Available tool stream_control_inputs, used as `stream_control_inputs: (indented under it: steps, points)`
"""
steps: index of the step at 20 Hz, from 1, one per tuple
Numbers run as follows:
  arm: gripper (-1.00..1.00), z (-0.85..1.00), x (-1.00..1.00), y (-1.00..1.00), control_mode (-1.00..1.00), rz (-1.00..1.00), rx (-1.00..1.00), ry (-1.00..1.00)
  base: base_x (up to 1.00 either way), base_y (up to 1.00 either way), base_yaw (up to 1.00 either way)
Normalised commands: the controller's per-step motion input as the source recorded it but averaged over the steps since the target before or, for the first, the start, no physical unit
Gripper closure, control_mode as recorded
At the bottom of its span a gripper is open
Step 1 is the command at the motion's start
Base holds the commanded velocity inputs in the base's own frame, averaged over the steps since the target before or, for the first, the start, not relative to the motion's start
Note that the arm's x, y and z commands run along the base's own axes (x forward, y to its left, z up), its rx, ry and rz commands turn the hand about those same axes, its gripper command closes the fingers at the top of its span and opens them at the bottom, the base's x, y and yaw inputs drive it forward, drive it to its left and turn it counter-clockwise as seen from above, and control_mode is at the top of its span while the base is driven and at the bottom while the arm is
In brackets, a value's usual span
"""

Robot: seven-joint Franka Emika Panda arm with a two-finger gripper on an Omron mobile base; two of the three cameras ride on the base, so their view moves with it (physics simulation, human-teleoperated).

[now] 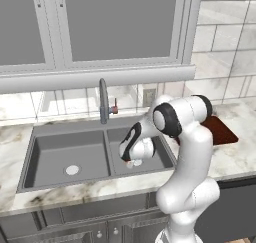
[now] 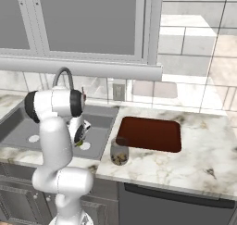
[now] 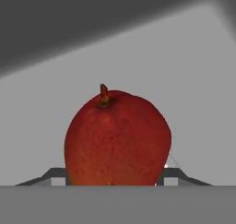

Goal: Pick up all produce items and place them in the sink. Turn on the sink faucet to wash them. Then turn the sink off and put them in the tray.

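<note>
**Mia:** What's the biggest thing here?

**Sam:** The marble table (image 1: 230,157). Cut into it is the big grey sink (image 1: 60,137) with two bowls. The tall tap (image 1: 103,99) stands behind the sink, and its little red handle sticks out to one side.

**Mia:** And the dark red thing?

**Sam:** That's the tray (image 2: 149,134). It lies flat on the table, just beside the sink. A small glass jar (image 2: 119,152) stands near its front corner.

**Mia:** Where is the robot's claw (image 1: 131,162)?

**Sam:** Down in the bowl nearest the tray. It is clamped on the fruit (image 3: 117,140), one finger on each side. The fruit is red with a little stalk on top.

**Mia:** Is the fruit on the bottom of the bowl?

**Sam:** I can't tell if it touches or hangs just above.

**Mia:** So which step is this?

**Sam:** I think it's either putting the fruit in to wash or taking it out. No water seems to be running. If it's going in, the claw must let go, lift up, and then push the red handle.
</note>
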Motion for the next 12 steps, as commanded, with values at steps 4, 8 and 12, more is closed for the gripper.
stream_control_inputs:
  steps: [4,8,12]
  points:
    - [-1.00,0.01,0.27,0.07,-1.00,-0.06,0.00,0.00,0.00,0.00,0.00]
    - [-1.00,0.79,0.04,0.08,-1.00,-0.12,-0.05,0.04,0.00,0.00,0.00]
    - [-1.00,0.90,0.00,0.00,-1.00,-0.10,-0.01,0.12,0.00,0.00,0.00]
